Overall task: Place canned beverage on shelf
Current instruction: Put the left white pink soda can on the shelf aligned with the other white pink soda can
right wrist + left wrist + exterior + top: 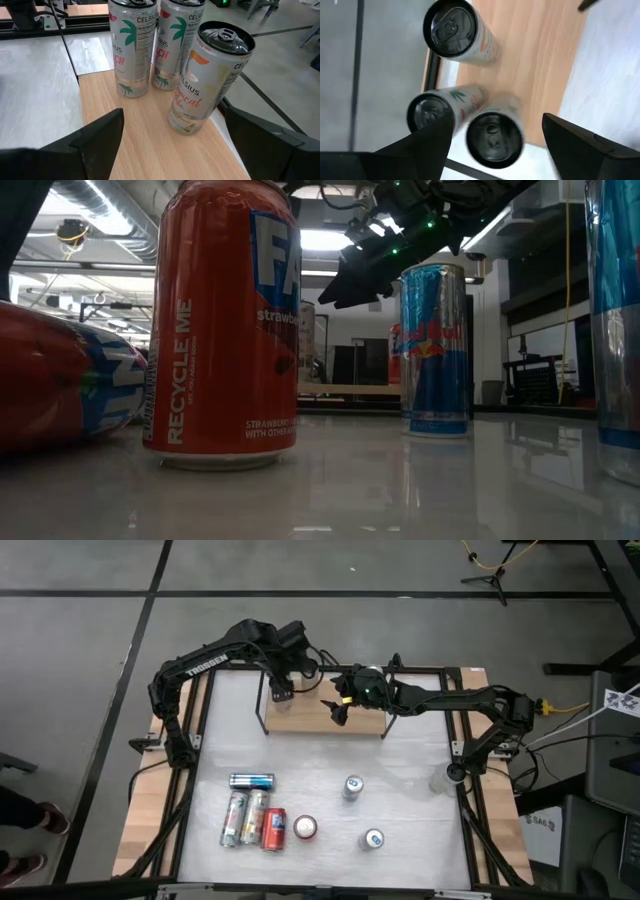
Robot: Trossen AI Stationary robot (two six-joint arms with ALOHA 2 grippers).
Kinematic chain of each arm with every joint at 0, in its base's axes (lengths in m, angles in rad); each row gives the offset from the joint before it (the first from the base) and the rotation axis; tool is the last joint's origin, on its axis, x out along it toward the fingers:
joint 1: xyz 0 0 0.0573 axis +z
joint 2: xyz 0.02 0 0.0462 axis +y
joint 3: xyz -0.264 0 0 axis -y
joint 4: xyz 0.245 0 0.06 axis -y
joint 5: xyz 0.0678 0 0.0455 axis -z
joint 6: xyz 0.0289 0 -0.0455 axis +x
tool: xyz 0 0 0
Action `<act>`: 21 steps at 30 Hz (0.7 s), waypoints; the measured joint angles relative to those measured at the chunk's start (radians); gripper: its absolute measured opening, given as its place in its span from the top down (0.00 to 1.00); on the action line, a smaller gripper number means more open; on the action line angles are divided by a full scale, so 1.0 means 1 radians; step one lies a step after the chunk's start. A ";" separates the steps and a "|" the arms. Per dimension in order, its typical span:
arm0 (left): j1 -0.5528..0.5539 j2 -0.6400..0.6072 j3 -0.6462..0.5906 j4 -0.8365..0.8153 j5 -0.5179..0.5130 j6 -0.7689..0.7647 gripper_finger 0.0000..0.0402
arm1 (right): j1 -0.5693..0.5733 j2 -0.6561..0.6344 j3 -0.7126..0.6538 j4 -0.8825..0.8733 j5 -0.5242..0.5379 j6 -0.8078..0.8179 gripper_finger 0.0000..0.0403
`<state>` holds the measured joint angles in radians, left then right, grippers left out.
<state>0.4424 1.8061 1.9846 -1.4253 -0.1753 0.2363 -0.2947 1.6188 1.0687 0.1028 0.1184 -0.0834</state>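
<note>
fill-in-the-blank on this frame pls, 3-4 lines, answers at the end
1. The number of slim white cans standing on the wooden shelf is ____.
2. Both the left gripper and the right gripper have their fingers ____.
3. In the low view, the can nearest the camera, the Fanta can, is coloured ____.
4. In the high view, the blue can on the table is lying on its ____.

Answers: three; open; red; side

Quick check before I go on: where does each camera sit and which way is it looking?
High: overhead, looking straight down; both arms, shelf.
Low: table height, level across; red can, an arm above.
Left wrist: above the shelf, looking down on three cans; left claw open.
Right wrist: faces the same three cans; right claw open.
</note>
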 joint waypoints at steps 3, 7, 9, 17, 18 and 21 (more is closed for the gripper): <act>-0.025 0.000 0.000 -0.018 0.002 -0.088 0.26 | 0.000 0.000 0.000 0.000 0.000 0.000 0.14; -0.067 0.000 -0.012 -0.039 0.009 -0.157 0.26 | 0.000 0.000 0.000 0.000 0.000 0.000 0.14; -0.089 0.000 -0.016 -0.054 0.010 -0.174 0.26 | 0.000 0.000 0.000 0.000 0.000 0.000 0.14; -0.142 0.000 -0.021 -0.067 0.091 -0.175 0.32 | 0.000 0.000 0.000 0.000 0.000 0.000 0.14; -0.146 0.000 -0.021 -0.067 0.097 -0.176 0.33 | 0.000 0.000 0.000 0.000 0.000 0.000 0.14; -0.156 0.000 -0.021 -0.067 0.099 -0.178 0.39 | 0.000 0.000 0.000 0.000 0.000 0.000 0.14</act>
<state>0.2860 1.8057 1.9633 -1.4925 -0.0761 0.0586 -0.2943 1.6188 1.0687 0.1024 0.1183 -0.0837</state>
